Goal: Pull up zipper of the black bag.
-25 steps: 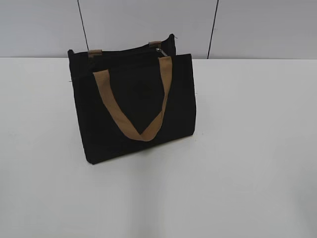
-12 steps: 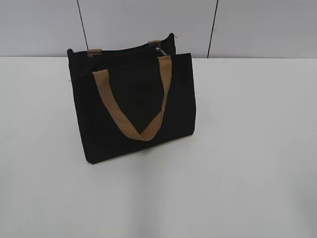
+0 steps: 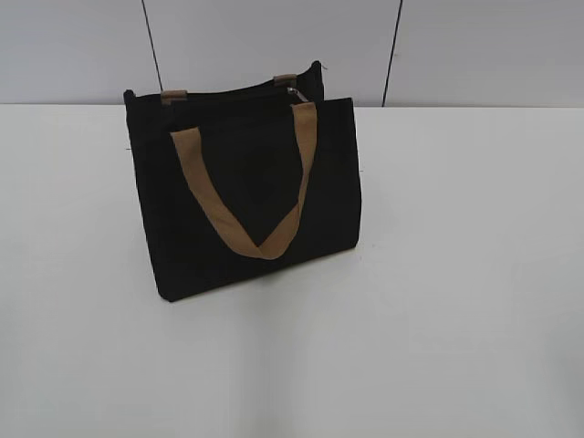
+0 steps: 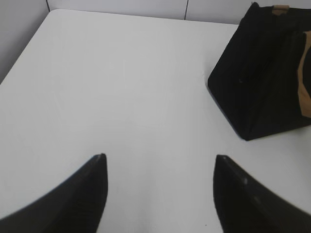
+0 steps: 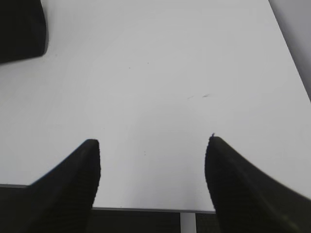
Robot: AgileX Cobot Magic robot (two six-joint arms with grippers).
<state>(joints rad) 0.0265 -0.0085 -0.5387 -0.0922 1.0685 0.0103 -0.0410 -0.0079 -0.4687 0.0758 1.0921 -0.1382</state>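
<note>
Simply boxy black fabric bag (image 3: 251, 196), flat tan straps (image 3: 246, 196).

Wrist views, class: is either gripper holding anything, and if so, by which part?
Nothing is held. The left gripper and right gripper are both open over the bare table, clear of the black bag.
</note>
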